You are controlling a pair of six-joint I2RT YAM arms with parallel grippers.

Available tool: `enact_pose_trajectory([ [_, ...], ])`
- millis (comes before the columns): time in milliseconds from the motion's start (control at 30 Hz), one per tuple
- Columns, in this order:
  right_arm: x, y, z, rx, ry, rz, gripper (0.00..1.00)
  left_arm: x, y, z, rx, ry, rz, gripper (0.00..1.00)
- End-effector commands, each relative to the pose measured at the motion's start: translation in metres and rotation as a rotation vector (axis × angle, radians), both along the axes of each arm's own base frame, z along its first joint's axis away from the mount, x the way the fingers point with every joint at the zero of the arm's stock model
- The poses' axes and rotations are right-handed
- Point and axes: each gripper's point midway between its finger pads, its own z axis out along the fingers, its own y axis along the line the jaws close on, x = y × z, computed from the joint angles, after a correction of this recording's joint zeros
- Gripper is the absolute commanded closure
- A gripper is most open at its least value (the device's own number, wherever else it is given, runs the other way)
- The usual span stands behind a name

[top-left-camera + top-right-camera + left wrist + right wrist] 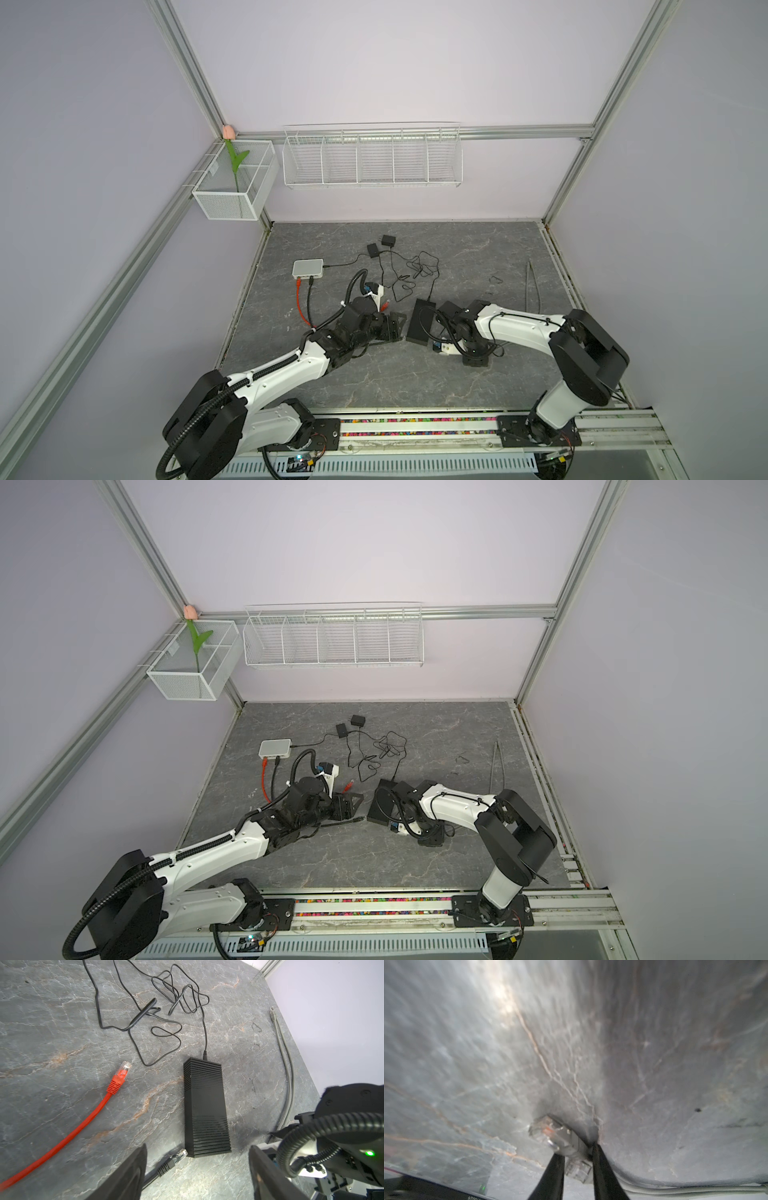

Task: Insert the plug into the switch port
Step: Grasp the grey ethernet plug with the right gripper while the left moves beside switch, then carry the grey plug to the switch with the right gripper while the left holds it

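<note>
Right gripper (576,1150): jaws pinched on the clear plug (550,1134) of the grey cable (675,1188), down at the table (654,1064). Left gripper (197,1147): jaws wide, empty; black plug (178,1155) loose beside one finger. Black switch box (205,1105) between the arms. White switch (307,268) farther back, with the red cable (301,303) plugged in.
</note>
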Motion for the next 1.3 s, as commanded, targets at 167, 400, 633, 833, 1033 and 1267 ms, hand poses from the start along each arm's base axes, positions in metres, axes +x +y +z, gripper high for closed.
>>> enact_pose_trajectory([
  [167, 0.021, 0.046, -0.007, 0.188, -0.021, -0.055, 0.75, 0.006, 0.001, 0.007, -0.01, -0.03, 0.022, 0.24],
  [400, 0.07, 0.047, 0.016, 0.282, -0.138, -0.241, 0.81, 0.007, 0.001, 0.006, -0.005, -0.031, 0.026, 0.24],
  [633, 0.084, 0.041, 0.024, 0.304, -0.158, -0.328, 0.83, 0.014, -0.004, -0.004, 0.016, -0.013, 0.028, 0.24],
  [833, 0.083, 0.052, 0.017, 0.36, -0.138, -0.396, 0.84, 0.022, -0.015, -0.022, 0.055, 0.016, 0.009, 0.24],
  [1033, 0.078, 0.063, 0.024, 0.411, -0.139, -0.456, 0.85, 0.025, -0.031, -0.032, 0.063, 0.066, -0.037, 0.28],
  [1267, 0.066, 0.07, 0.032, 0.414, -0.143, -0.541, 0.88, 0.019, -0.051, -0.05, 0.062, 0.147, -0.138, 0.33],
])
